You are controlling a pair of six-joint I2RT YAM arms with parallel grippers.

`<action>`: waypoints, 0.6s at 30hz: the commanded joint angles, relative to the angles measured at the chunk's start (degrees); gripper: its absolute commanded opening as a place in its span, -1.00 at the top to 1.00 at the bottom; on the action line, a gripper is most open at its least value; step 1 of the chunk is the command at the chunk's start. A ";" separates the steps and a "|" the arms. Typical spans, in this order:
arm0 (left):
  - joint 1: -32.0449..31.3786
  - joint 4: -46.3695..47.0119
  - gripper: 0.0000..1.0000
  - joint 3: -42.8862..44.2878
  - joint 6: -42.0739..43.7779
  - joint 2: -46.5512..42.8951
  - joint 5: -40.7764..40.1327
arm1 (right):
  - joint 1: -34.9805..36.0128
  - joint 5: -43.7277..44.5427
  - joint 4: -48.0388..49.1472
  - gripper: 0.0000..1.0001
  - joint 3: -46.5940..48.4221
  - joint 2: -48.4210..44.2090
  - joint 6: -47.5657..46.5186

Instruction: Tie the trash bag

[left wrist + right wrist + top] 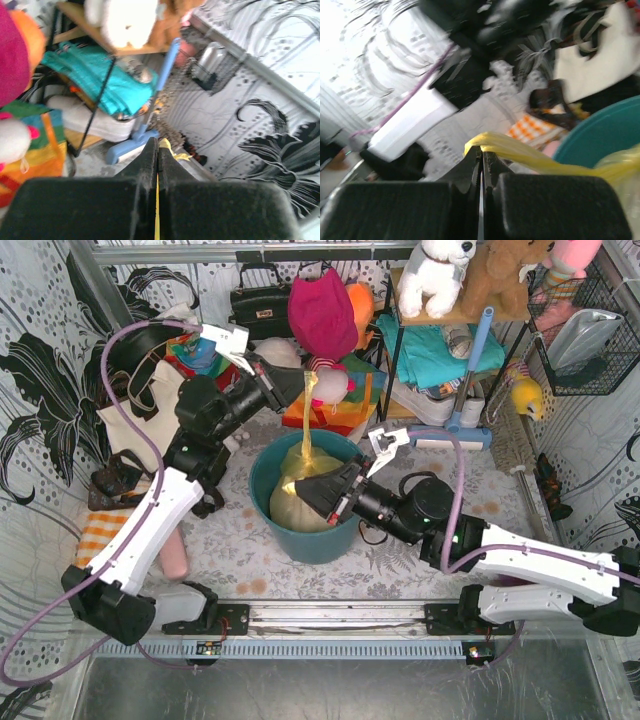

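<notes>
The translucent yellow trash bag sits inside the round teal bin at the table's middle. One stretched strip of the bag rises straight up to my left gripper, which is shut on its end; a yellow tip pokes past the closed fingers. My right gripper is shut on a second twisted yellow strip just over the bin's left side, with the strip running right toward the bag's body and the bin rim.
A cream canvas tote and an orange checked cloth lie left of the bin. A shelf with teal cloth, plush toys, a blue mop and colourful bags crowd the back. A wire basket hangs at right.
</notes>
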 commanded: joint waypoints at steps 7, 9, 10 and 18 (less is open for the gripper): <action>-5.41 5.96 1.00 -8.41 -1.23 -10.96 3.13 | -2.50 31.35 11.22 1.00 -5.42 -1.01 -8.83; -5.71 8.60 1.00 -12.53 -3.45 -13.04 4.07 | -3.64 33.62 12.45 1.00 -6.70 -1.40 -9.15; -6.14 9.82 1.00 -13.88 -4.40 -13.86 4.91 | -4.18 34.68 12.74 1.00 -7.01 -1.27 -9.25; -15.16 11.24 1.00 -21.66 -4.63 -19.05 8.39 | -12.41 32.26 12.22 1.00 -5.69 3.14 -7.31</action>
